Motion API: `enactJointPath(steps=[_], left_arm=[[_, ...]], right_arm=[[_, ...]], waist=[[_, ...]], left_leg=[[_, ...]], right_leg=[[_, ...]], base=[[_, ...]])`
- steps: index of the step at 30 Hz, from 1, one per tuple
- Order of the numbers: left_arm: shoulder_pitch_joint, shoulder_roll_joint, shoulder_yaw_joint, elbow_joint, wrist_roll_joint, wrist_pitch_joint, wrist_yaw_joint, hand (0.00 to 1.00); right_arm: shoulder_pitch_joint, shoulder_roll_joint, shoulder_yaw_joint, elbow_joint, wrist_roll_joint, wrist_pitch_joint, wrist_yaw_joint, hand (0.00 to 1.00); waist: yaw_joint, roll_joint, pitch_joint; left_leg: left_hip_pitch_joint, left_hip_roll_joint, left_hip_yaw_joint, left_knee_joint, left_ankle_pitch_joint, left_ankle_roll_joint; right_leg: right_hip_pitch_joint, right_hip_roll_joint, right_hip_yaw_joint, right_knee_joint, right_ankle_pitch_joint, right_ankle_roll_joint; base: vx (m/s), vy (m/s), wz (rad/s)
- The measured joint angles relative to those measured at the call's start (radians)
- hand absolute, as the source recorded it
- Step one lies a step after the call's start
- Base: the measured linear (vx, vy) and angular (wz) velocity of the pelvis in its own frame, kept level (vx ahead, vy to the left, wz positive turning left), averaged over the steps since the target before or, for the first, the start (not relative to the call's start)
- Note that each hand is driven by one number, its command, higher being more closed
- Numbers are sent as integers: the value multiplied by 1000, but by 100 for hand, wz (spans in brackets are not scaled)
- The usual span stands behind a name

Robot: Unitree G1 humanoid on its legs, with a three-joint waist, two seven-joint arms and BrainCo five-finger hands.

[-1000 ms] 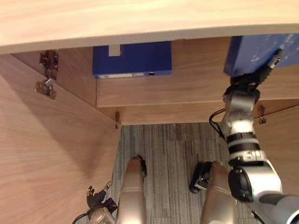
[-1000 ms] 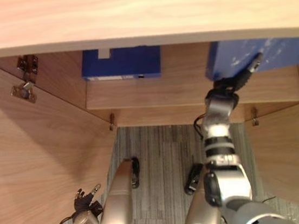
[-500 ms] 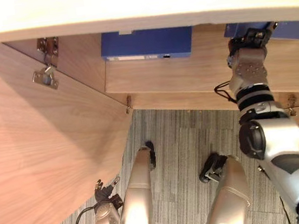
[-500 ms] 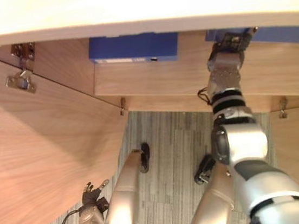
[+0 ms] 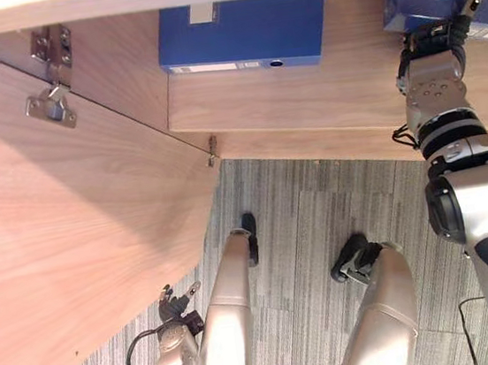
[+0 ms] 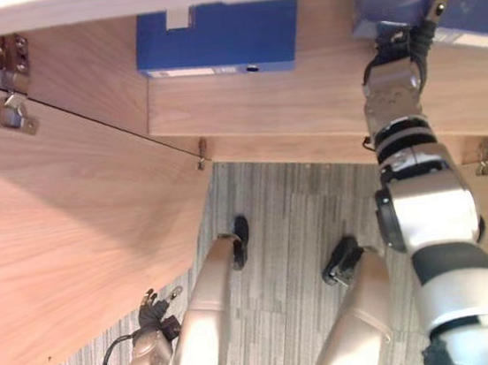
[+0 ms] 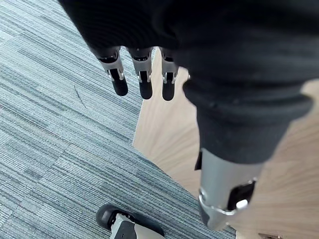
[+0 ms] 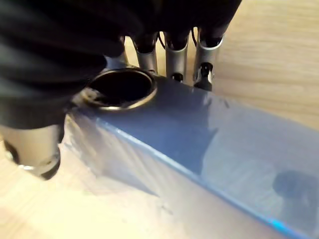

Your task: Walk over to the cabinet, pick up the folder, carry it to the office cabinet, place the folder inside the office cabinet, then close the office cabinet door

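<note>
the right hand [image 5: 430, 81] reaches up into the upper right of the frame and is letting go of the folder [image 5: 412, 3]. in the right wrist view its fingers [image 8: 177, 57] lie along the far face of the blue folder [image 8: 199, 144] and the thumb [image 8: 35, 149] stands clear of the near side, just beside the round finger hole [image 8: 119, 87] in the spine. the folder sits inside the cabinet, over the right end of the shelf [image 5: 304, 95]; whether it rests on the wood i cannot tell. another folder [image 5: 243, 33], also blue, stands at the top centre of the frame on the same shelf, well apart from the first one. the open door [image 5: 64, 240] takes the left side of the frame, with a metal hinge [image 5: 50, 106] at its upper left. the left hand [image 5: 172, 309] hangs at the lower left beside the door, over the grey carpet [image 5: 294, 230], its fingers [image 7: 144, 84] released and straight, holding nothing.
</note>
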Motion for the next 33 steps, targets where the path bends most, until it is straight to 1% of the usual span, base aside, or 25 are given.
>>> enactJointPath(steps=[4,9,11,13,14,15,16,17,18,19,21,23,24,26,28,29,33], left_arm=[[0,2,-5,-3,0,0,1,0],[1,5,-9,-5,0,-2,2,0],[1,9,-11,-8,0,-2,2,0],[1,10,-11,-8,0,-2,2,0],[1,10,-11,-7,0,-2,2,0],[1,11,-11,-6,0,-3,2,0],[1,11,-11,-6,0,-4,2,0],[1,13,-12,-7,0,-5,2,0],[1,12,-12,-6,0,-7,2,0],[1,12,-15,-4,0,-12,2,0],[0,15,-26,2,0,-21,1,0],[0,19,-33,3,1,-24,0,0],[0,21,-36,3,1,-25,-1,0],[-1,32,-53,8,1,-31,-3,0],[-1,38,-58,19,7,-31,-10,0],[-1,42,-60,20,9,-31,-12,0],[-2,44,-71,19,10,-33,-31,0]], right_arm=[[-19,5,14,9,0,-1,-1,0],[-48,6,66,29,-1,0,-2,0],[-68,7,89,44,-11,10,-2,0],[-74,7,99,60,-80,46,-2,0],[-74,6,133,59,-140,72,5,0],[-74,7,175,58,-225,94,20,0],[-74,7,193,58,-280,111,29,0],[-71,8,215,58,-396,143,50,0],[-68,9,228,58,-438,155,64,0],[-50,9,247,56,-486,172,97,0],[12,19,279,57,-532,203,159,0],[80,36,284,57,-576,210,191,0],[101,37,288,57,-606,200,208,0],[134,34,337,62,-649,198,242,0],[182,42,380,72,-681,198,260,0],[204,52,401,81,-700,198,270,0],[257,78,422,107,-714,200,290,0]], waist=[[0,0,0],[-5,4,-3],[-7,5,-4],[-8,6,-4],[-11,8,-6],[-11,10,-7],[-11,10,-7],[-12,10,-7],[-12,9,-9],[-11,9,-16],[-11,7,-19],[-12,8,-25],[-13,7,-25],[-22,6,-26],[-25,-3,-45],[-26,-13,-51],[-27,-26,-77]], left_leg=[[21,7,7,-32,15,-1],[53,18,5,-83,40,-5],[57,25,8,-104,54,-7],[67,26,12,-121,64,-7],[71,29,12,-128,69,-8],[74,39,13,-133,70,-8],[77,43,13,-137,72,-9],[85,45,14,-149,77,-12],[88,45,15,-155,80,-12],[92,45,18,-166,84,-12],[106,50,23,-178,85,-12],[109,57,28,-181,85,-12],[109,60,31,-181,84,-12],[117,63,37,-182,83,-10],[128,67,46,-187,81,-8],[141,69,51,-193,81,-8],[154,75,54,-194,78,-7]], right_leg=[[11,9,0,-25,12,-7],[42,26,-15,-67,32,-18],[43,31,-22,-84,45,-27],[45,32,-21,-91,51,-30],[48,37,-22,-98,54,-31],[51,48,-23,-107,60,-33],[54,53,-24,-111,62,-35],[60,58,-24,-120,66,-35],[61,58,-24,-124,67,-35],[61,59,-24,-130,69,-35],[75,63,-26,-145,73,-35],[79,70,-26,-156,77,-34],[80,73,-26,-161,80,-33],[90,75,-25,-170,84,-31],[95,77,-22,-176,85,-31],[102,78,-19,-178,85,-31],[113,82,-19,-182,86,-32]], base=[[77,1,-6],[46,11,-3],[26,28,-7],[11,13,-2],[33,20,-9],[33,19,-11],[29,15,-11],[25,13,-5],[37,16,-2],[35,16,-2],[59,30,-5],[78,45,-9],[64,53,-9],[49,65,-8],[34,48,-10],[33,28,-10],[12,11,-3]])
